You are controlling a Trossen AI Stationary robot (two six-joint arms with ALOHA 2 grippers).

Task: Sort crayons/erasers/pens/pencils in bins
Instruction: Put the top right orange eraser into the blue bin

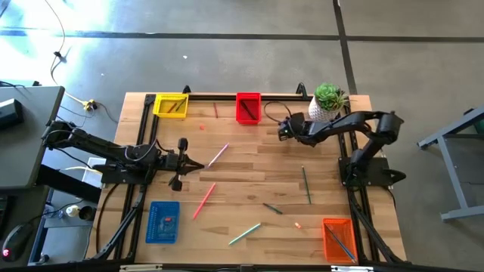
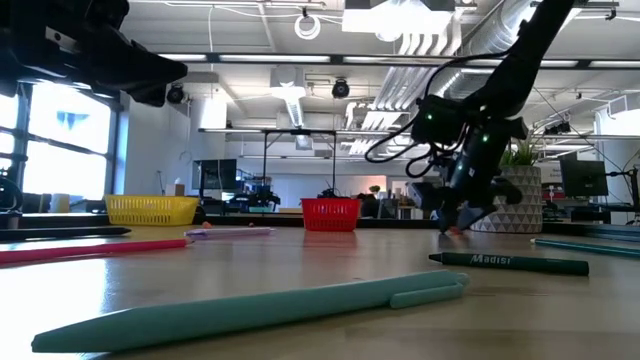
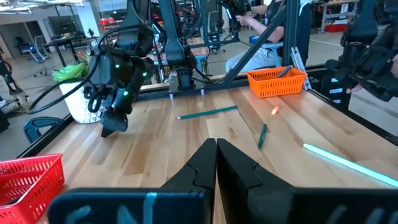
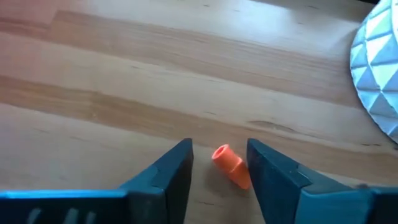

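My right gripper is open and low over the table near the white plant pot. Its fingers stand on either side of a short orange stub that lies on the wood. My left gripper is shut and empty at the table's left middle, and also shows in its wrist view. The yellow bin and red bin stand at the far edge. The blue bin and orange bin stand at the near edge. My right gripper comes down at the orange stub from above, one finger on each side of it. The stub lies flat on the table, close against one finger. I cannot tell whether that finger touches it.
Loose on the table lie two pink pens, a green pencil, a dark green marker, a teal pen and a small orange piece. A person sits beyond the table in the left wrist view.
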